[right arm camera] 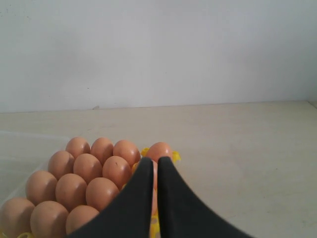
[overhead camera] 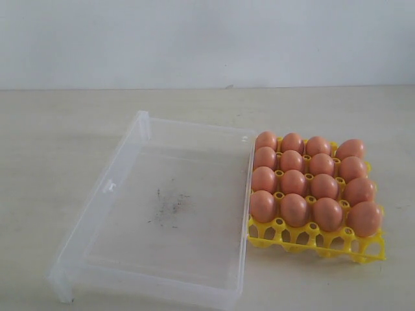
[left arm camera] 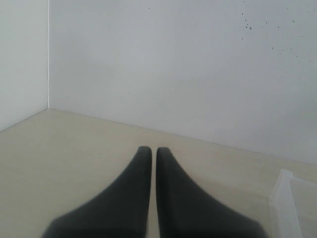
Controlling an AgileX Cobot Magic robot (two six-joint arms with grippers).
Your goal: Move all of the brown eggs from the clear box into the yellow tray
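Exterior view: 1 clear box point(overhead camera: 97, 194) is seen nearest on the table point(overhead camera: 65, 129), its floor marked by dark smudges. Just beside its right wall, 1 yellow tray point(overhead camera: 305, 238) is set, and 16 brown eggs point(overhead camera: 310, 188) are seated in its cups, 4 rows of 4. The 2 grippers are shown by the wrist views alone: the left gripper point(left arm camera: 154, 153) is held closed over bare table near a box corner, and the right gripper point(right arm camera: 155, 163) is held closed above the eggs.

Eggs point(overhead camera: 294, 183) in tray point(overhead camera: 316, 241), right of box point(overhead camera: 194, 214)
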